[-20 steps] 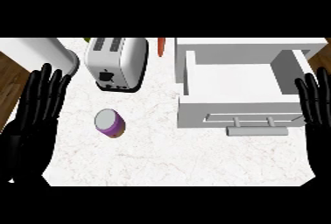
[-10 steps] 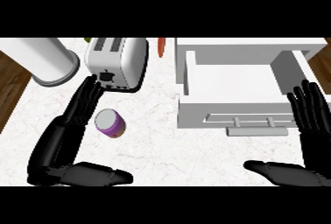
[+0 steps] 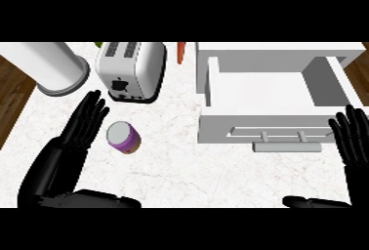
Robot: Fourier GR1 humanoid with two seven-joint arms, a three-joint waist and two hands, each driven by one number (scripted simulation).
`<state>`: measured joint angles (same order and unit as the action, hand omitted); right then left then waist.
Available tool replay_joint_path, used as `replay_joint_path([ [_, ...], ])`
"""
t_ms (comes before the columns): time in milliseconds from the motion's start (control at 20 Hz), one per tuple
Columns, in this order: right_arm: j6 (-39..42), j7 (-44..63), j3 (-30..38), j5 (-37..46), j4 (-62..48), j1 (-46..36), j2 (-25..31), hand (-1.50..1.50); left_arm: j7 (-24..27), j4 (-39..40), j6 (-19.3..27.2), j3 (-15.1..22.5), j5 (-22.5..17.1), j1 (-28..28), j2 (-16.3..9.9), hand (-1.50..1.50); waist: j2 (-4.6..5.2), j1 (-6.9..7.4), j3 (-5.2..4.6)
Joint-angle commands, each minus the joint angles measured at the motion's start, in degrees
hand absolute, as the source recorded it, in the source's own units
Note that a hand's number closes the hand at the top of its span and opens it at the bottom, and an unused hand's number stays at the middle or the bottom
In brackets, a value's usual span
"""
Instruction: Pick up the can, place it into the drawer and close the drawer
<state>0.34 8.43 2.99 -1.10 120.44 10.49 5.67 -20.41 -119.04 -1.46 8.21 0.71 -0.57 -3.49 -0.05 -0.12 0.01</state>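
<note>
Seeing my left hand, fingers straight and apart, just left of the purple cylindrical can, standing beside the open white drawer; right hand flat too.

You see the can standing on the table just beside your open left hand; the drawer stands open, right hand beside its front.

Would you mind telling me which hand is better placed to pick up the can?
The left hand. Its straight fingers lie just beside the purple can, which is upright. The right hand is at the right edge, beside the front of the open drawer.
</note>
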Motion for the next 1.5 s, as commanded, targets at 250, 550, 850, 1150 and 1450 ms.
replay_joint_path([
  [250, 3.0, 1.2, 3.1, -1.6, 1.1, 1.5, 0.3, -1.50, 0.7, 4.3, 0.9, -2.9, 1.0, 1.4, 1.0, -1.50, 0.02, 0.00, -0.01],
  [550, 6.4, -4.1, 6.1, -3.6, 0.8, 5.9, -0.6, -1.50, 4.2, 11.2, -1.1, -5.5, -0.7, 4.5, 0.4, -1.50, 0.02, -0.11, -0.01],
  [850, 5.9, -1.7, 5.9, -1.5, 0.1, 2.8, -0.8, -1.50, 11.9, 19.3, 0.1, -4.1, 3.4, 4.3, 2.0, -1.50, 0.04, -0.06, -0.02],
  [1150, 8.2, -3.3, 7.1, -4.2, 2.0, 4.9, -1.9, -1.50, 18.0, 23.2, -0.9, -6.4, 2.1, 2.0, 1.8, -1.50, 0.01, -0.06, -0.02],
  [1450, 9.6, -4.2, 8.8, -4.3, 1.0, 5.1, -1.5, -1.50, 17.6, 27.6, -1.6, -11.4, 0.2, 6.4, -1.2, -1.50, 0.01, -0.13, -0.02],
])
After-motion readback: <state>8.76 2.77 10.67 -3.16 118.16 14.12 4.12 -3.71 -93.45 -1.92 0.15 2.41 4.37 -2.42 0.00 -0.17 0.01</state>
